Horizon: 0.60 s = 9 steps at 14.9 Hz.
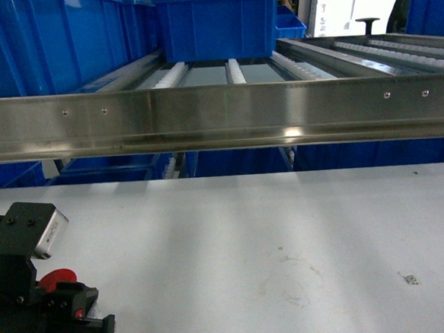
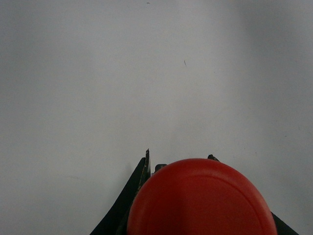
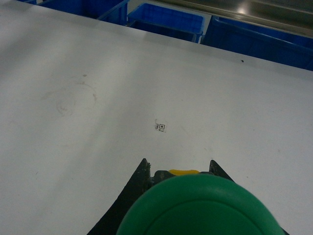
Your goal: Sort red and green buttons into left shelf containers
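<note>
My left gripper point(image 2: 179, 160) is shut on the red button point(image 2: 200, 200), whose domed cap fills the bottom of the left wrist view above bare white table. In the head view the red cap point(image 1: 56, 279) shows at the bottom left, against the black left arm. My right gripper point(image 3: 178, 167) is shut on the green button point(image 3: 200, 210), with a bit of yellow showing behind the cap. The right gripper is outside the head view. Large blue tubs point(image 1: 46, 42) stand on the shelf at the far left, and another blue tub point(image 1: 216, 26) sits on the roller lanes.
A steel shelf rail point(image 1: 218, 117) runs across the head view above the white table point(image 1: 272, 231). More blue bins point(image 3: 166, 22) stand beyond the table's far edge, below the shelf. A small printed marker point(image 3: 160, 127) lies on the table.
</note>
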Tool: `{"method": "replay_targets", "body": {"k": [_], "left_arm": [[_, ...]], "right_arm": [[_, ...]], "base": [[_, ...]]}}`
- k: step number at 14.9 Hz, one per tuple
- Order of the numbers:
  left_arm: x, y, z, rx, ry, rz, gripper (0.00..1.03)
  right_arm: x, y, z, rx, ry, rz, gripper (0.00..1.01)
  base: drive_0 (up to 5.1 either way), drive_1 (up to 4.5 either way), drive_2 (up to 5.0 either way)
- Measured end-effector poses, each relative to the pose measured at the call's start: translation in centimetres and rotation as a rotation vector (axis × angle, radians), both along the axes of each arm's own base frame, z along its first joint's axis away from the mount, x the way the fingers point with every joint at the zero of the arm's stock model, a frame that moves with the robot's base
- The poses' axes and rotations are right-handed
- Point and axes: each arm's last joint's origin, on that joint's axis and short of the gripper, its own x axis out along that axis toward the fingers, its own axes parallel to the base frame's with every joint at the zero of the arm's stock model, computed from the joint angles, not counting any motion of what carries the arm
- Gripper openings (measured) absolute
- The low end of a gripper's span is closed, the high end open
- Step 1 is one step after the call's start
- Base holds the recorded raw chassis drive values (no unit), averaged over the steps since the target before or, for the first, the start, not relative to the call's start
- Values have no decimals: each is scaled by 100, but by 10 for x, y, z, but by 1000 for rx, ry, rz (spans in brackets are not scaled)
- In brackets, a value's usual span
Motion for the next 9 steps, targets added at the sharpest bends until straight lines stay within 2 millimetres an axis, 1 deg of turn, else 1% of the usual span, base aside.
{"method": "replay_targets", "body": {"k": [1,2,3,7,9], "left_arm": [[-12,2,5,-14,17,2,27],[-13,2,10,-16,5,-4,27],[-13,3,20,-33,-16,-17,27],[-13,4,71,-81,-141,-56,27],[-19,2,101,-102,-205,-73,26]], "right_arm": [[0,0,0,0,0,0,27],[0,0,0,0,0,0,27],[0,0,0,0,0,0,27],[0,0,0,0,0,0,27],[0,0,0,0,0,0,27]], "base": [[0,0,0],[0,0,0],[0,0,0],[0,0,0],[0,0,0]]}}
